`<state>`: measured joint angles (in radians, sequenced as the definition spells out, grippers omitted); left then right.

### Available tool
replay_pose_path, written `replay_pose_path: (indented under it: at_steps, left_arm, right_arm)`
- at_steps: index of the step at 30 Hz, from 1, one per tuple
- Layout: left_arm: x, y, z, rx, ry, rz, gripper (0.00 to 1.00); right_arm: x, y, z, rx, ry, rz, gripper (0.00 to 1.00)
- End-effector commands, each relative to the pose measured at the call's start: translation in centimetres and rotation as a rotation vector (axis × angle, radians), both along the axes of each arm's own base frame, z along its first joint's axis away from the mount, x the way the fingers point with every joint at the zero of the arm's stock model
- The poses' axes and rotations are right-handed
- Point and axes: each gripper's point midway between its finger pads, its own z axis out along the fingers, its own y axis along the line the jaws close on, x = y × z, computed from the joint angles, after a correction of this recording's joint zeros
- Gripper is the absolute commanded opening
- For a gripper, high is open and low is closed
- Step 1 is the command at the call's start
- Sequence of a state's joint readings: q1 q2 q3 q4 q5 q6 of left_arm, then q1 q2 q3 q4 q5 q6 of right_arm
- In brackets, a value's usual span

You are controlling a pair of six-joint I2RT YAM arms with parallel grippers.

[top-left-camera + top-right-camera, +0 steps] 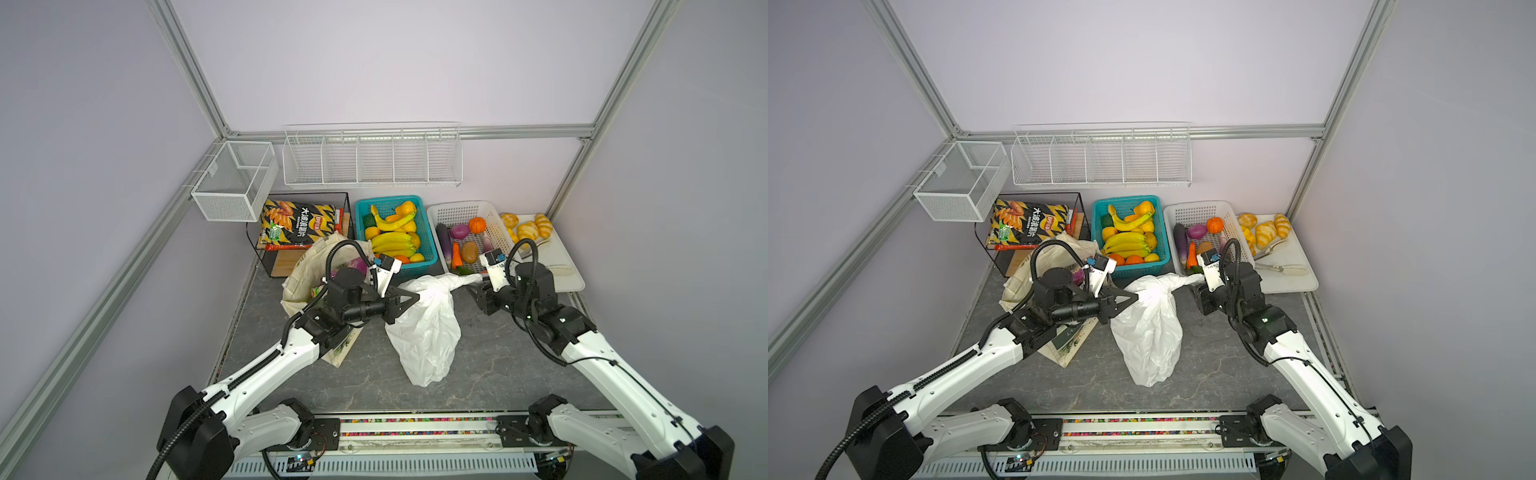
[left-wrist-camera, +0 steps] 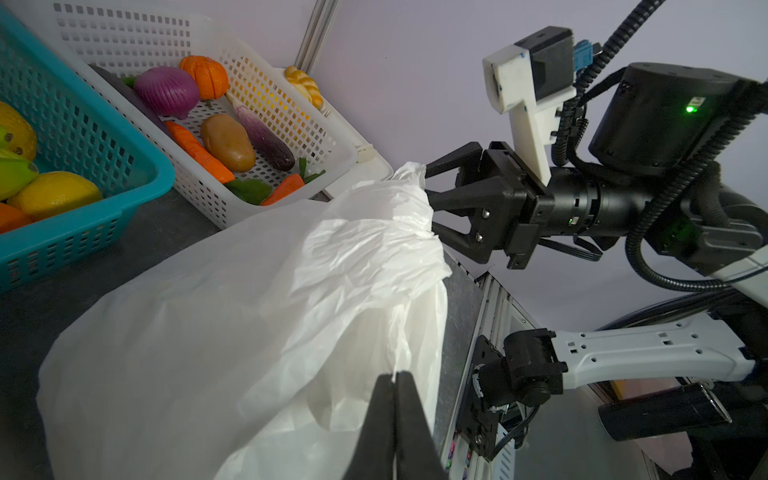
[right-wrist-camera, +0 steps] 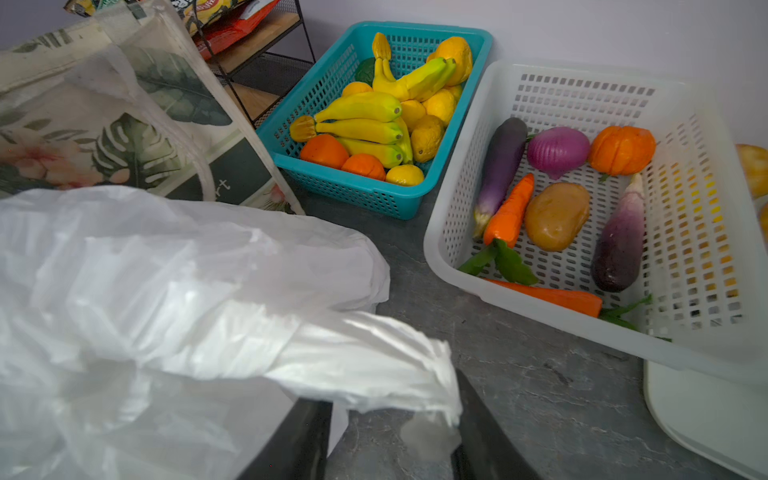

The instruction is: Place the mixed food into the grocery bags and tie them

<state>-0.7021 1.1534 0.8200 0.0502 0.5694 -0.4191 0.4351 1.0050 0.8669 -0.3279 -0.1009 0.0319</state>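
Note:
The white plastic bag point(image 1: 424, 328) point(image 1: 1148, 332) hangs over mid-table, its top gathered. My left gripper point(image 1: 417, 297) point(image 1: 1137, 296) point(image 2: 395, 376) is shut on a thin fold at the bag's top. A twisted handle strand point(image 1: 461, 280) point(image 3: 365, 357) runs right to my right gripper point(image 1: 478, 287) point(image 1: 1197, 289) point(image 3: 390, 399) point(image 2: 429, 197). That gripper is open, with the strand's end lying loose between its fingers. The cream canvas tote point(image 1: 307, 266) point(image 1: 1021, 282) point(image 3: 83, 124) slumps behind the left arm, with a purple packet point(image 1: 357, 264) and a green item point(image 1: 318, 291) showing in its mouth.
Behind the bags stand a teal basket point(image 1: 432, 259) of bananas and oranges and a white basket point(image 1: 457, 208) of toy vegetables. A white tray point(image 1: 569, 278) of breads is at the right. A black wire rack point(image 1: 307, 195) holds a black-and-yellow chip bag. Wire baskets hang on the walls.

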Motion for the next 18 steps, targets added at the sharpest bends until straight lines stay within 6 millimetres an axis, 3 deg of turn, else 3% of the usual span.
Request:
replay_pose_path:
  at_steps: [1,2,3,7,11,13,18]
  left_arm:
    - [0.3,-0.6,2.5,-0.059,-0.029,-0.017,0.00]
    - [0.4,-0.6,2.7,-0.064,-0.026,-0.013,0.00]
    - [0.5,-0.6,3.0,-0.072,-0.024,-0.007,0.00]
    - [0.6,-0.6,3.7,-0.096,-0.001,0.003,0.00]
    - [0.5,-0.5,4.0,-0.106,0.036,0.024,0.00]
    - [0.2,-0.6,4.4,-0.112,0.046,0.024,0.00]
    - [-0.4,-1.1,5.0,-0.130,0.073,0.012,0.00]
  right_arm:
    - [-0.7,0.5,-0.2,-0.012,0.010,0.044,0.77]
    - [-0.8,0.0,-0.4,-0.022,0.021,0.019,0.79]
    - [-0.6,-0.5,0.8,-0.021,0.010,-0.017,0.81]
    - [-1.7,-3.5,0.2,-0.075,0.102,-0.175,0.86]
    - [-3.4,-4.9,0.5,-0.102,0.127,-0.209,0.91]
    - [-4.6,-3.7,1.5,-0.047,0.110,-0.132,0.93]
    - [-6.6,2.2,4.9,0.290,0.140,0.119,0.98]
